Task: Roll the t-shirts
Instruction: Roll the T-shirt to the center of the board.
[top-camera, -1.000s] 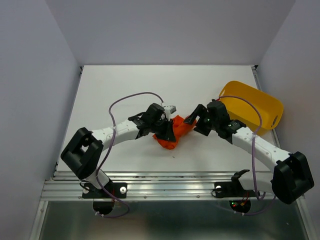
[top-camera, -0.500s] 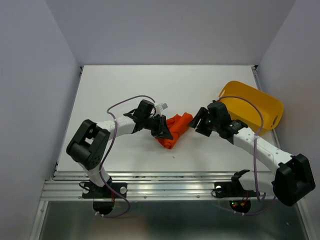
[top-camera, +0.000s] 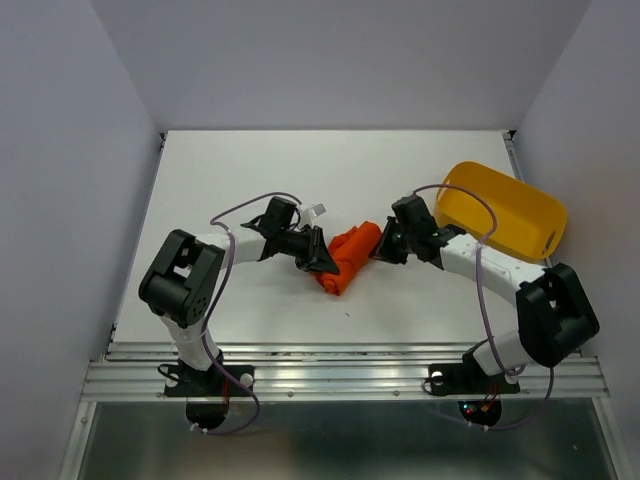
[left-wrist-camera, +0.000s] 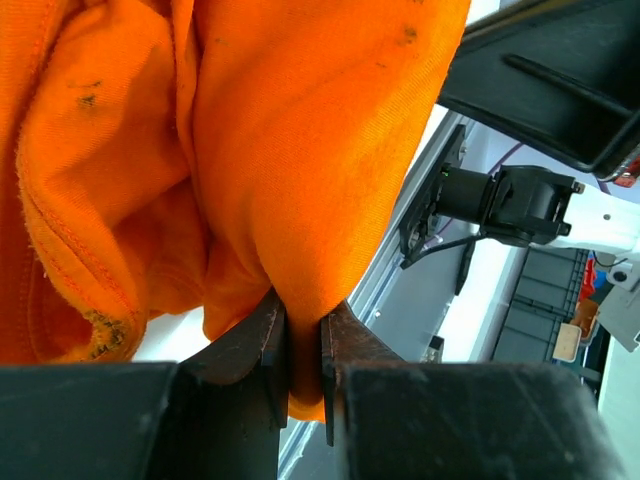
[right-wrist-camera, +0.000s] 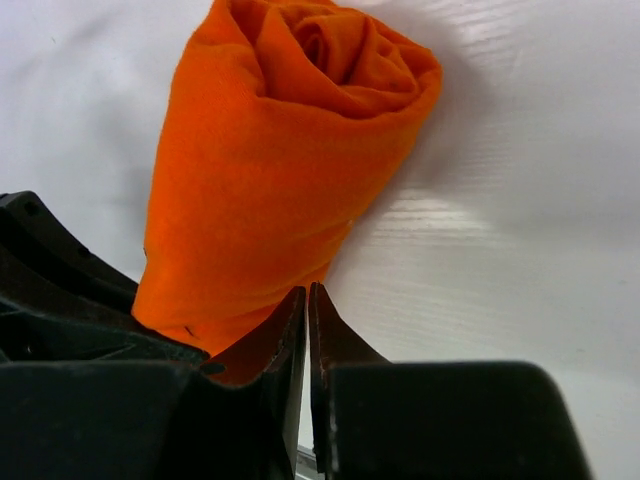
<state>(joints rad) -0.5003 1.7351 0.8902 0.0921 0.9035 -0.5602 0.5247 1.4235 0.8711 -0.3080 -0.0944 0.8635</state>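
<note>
Our left claw (left-wrist-camera: 298, 328) pinches a fold of the rolled orange shirt (top-camera: 350, 258), which lies mid-way across the tabletop (top-camera: 240, 180). Our right claw (right-wrist-camera: 306, 300), jaws nearly touching, grips nothing just beside it. If the left pulls away, the roll may unravel.

T-shirt (top-camera: 352, 258) — soft matt knit cloth, fine weave, flecked with dark specks. Tub (top-camera: 505, 205) — smooth yellow plastic, slight sheen. Table (top-camera: 250, 170): white, smooth, faintly grained.
</note>
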